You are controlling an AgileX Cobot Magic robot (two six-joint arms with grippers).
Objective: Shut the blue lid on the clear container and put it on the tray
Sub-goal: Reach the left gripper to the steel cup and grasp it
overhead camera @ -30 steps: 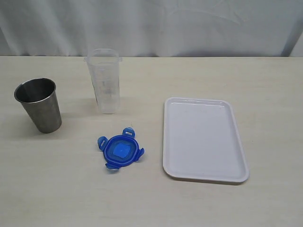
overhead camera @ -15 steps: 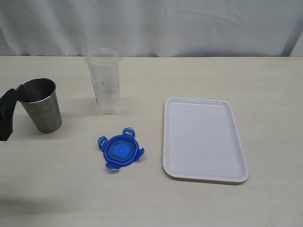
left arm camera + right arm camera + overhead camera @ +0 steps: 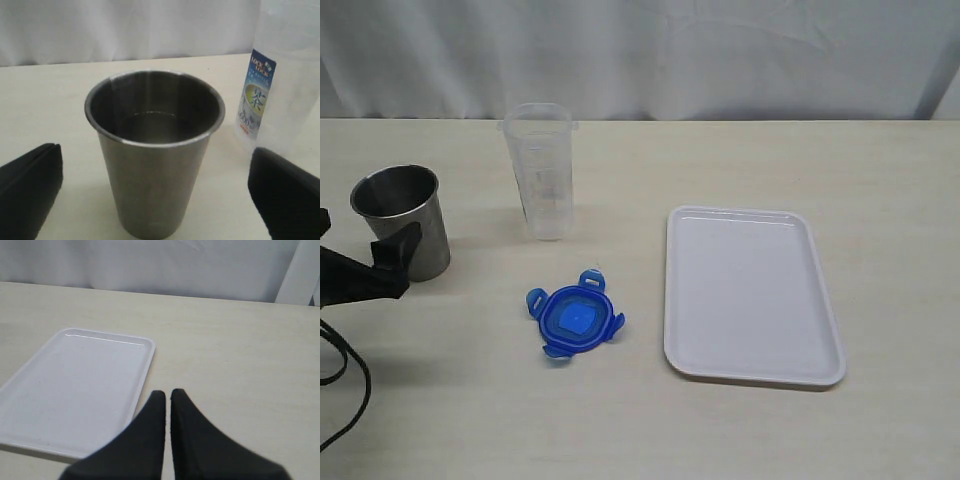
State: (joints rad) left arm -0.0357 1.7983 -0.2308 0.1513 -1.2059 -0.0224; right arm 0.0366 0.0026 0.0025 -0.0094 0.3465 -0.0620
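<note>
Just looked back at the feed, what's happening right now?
Nothing is held yet. The left pincer is wide open, facing the grey steel cup, not the clear container standing open beside it. The blue lid lies on the table, apart from the container. The right pincer is shut and empty near the tray, which has nothing on it.

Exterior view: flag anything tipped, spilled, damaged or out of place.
Nothing is spilled, tipped or damaged. The steel cup and clear container stand upright, and the blue lid lies flat, apart from the tray. One oddity: the open left gripper faces the steel cup, not the clear container.
</note>
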